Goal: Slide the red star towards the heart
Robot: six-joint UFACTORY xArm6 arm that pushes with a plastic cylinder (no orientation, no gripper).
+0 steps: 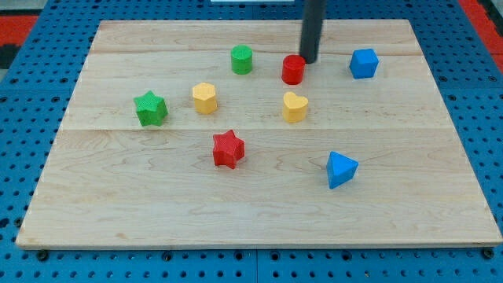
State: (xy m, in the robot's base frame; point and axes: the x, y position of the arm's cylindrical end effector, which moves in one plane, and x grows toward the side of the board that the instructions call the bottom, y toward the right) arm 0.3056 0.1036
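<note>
Rod first: the dark rod [313,27] comes straight down from the top edge of the board, a little to the right of the middle, and it stands upright, not leaning; my tip [309,61] is down at the wood, just beside the red round block [293,69], on that block's upper right side; I cannot tell if it is touching the block or only very close; there is no hand on this arm, only the plain rod, so it has hold of nothing.

The red star [229,148] lies near the middle of the wooden board [118,212], a bit to the left and a bit toward the bottom edge; it sits by itself, well apart from my tip; the yellow heart [295,107] is up and to the right of the star, with bare wood between them; the heart is below the red round block and near it, but not touching.

Other blocks sit around; a green round block [242,60] is near the top edge, left of the red round one; a yellow block with flat sides [204,98] is left of the heart; a green star [150,108] is closest to the left edge; a blue block [364,63] is near the top right corner; a blue triangle [340,169] lies toward the bottom right; the board rests on a blue table with holes [31,157].
</note>
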